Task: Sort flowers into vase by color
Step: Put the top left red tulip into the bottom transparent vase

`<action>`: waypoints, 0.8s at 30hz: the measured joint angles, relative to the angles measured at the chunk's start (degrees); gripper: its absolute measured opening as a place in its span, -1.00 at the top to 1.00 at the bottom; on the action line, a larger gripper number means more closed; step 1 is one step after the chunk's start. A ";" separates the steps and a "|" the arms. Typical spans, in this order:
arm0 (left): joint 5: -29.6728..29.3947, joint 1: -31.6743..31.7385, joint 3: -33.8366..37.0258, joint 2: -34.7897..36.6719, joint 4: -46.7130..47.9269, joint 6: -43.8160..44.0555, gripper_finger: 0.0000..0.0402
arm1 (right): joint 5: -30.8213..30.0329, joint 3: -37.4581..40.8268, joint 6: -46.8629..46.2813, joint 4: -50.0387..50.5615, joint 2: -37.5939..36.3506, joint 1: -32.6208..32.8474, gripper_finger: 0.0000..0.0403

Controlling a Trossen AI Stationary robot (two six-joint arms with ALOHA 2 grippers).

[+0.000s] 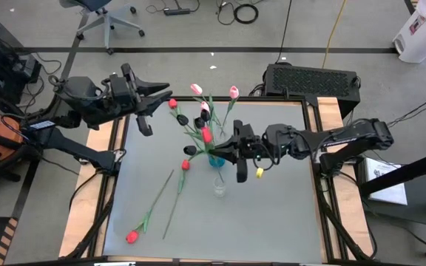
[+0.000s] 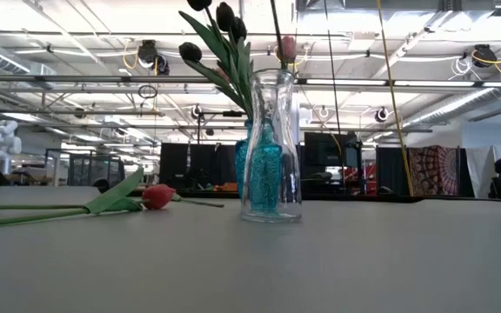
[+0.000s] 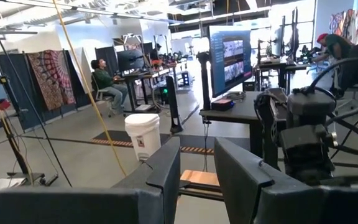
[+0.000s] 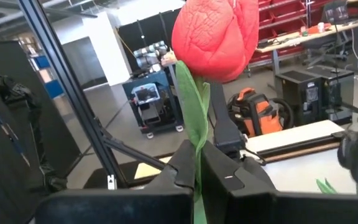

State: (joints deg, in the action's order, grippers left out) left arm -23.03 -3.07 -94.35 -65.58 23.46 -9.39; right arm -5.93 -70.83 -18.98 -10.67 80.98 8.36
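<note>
A: Where is the right gripper (image 4: 197,171) seen, and what is held in it?

B: It is seen over the middle of the table, just beside the vases. Its jaws are closed on the green stem of a red tulip (image 4: 215,34), which is held upright, head on top.

A: And the vases?

B: A blue vase (image 2: 252,169), already filled with dark-headed and other flowers, is seen right behind a clear vase (image 2: 272,148). Two more red tulips (image 1: 132,236) are left lying on the table (image 1: 272,214), toward its front left.

A: How is the placing best done?

B: The stem tip should be lined up over the chosen neck before anything is lowered; which vase is meant for red cannot be told. The stem should be kept vertical, so the neighbouring stems are not snagged, and released only once it is well inside.

A: The left gripper (image 3: 197,177)?

B: It is parked above the table's far left corner, jaws slightly apart, nothing held.
</note>
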 joint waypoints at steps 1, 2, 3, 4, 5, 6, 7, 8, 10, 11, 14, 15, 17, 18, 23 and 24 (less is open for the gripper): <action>0.00 0.00 0.00 0.00 0.00 0.00 0.48 | 0.02 0.00 0.02 -0.87 0.76 0.00 1.00; 0.00 0.00 0.00 0.00 0.00 0.01 0.48 | 0.15 0.00 -0.02 -2.07 1.49 0.00 1.00; 0.00 -0.01 0.00 0.00 0.00 0.00 0.48 | 0.40 0.00 -0.06 -2.62 2.17 0.00 1.00; 0.00 -0.02 0.00 0.00 0.00 0.00 0.48 | 0.95 0.00 -0.07 -3.45 2.79 0.00 1.00; 0.00 -0.02 0.00 0.00 0.00 0.00 0.48 | 2.02 0.00 -0.07 -4.41 3.36 0.00 1.00; 0.00 -0.02 0.00 0.01 0.02 0.02 0.48 | 2.68 0.00 -0.18 -5.32 3.79 -0.08 1.00; 0.00 -0.02 0.00 0.00 0.02 0.00 0.48 | 3.14 0.00 -0.42 -6.03 4.04 -0.18 1.00; 0.00 -0.02 0.00 0.00 0.04 0.00 0.48 | 3.23 0.00 -0.69 -6.13 4.05 -0.22 1.00; 0.00 -0.02 0.00 0.02 0.06 0.00 0.48 | 3.30 0.00 -0.81 -6.30 4.05 -0.39 1.00; 0.00 -0.02 0.00 0.01 0.06 0.00 0.48 | 3.27 0.00 -0.79 -6.31 4.03 -0.48 1.00; 0.00 -0.02 0.00 0.01 0.20 0.00 0.48 | 3.07 0.00 -0.48 -6.15 4.03 -0.55 1.00; 0.00 -0.02 0.00 0.00 0.22 0.00 0.48 | 3.08 0.00 -0.46 -6.18 4.03 -0.54 1.00; 0.00 -0.02 0.00 0.01 0.22 -0.04 0.48 | 3.08 0.00 -0.44 -5.98 4.03 -0.52 1.00; 0.00 -0.02 0.00 0.00 0.22 -0.04 0.48 | 3.08 0.00 -0.42 -5.60 4.03 -0.55 1.00; 0.00 -0.02 0.00 0.02 0.23 -0.04 0.48 | 3.06 0.00 -0.35 -4.61 4.03 -1.09 1.00; 0.00 -0.01 0.00 0.02 0.24 -0.07 0.48 | 3.06 0.00 -0.38 -4.44 4.03 -1.22 1.00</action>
State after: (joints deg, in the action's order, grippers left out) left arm -23.03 -3.08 -94.35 -65.56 23.70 -9.45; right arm -2.87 -70.83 -19.37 -15.10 85.01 7.14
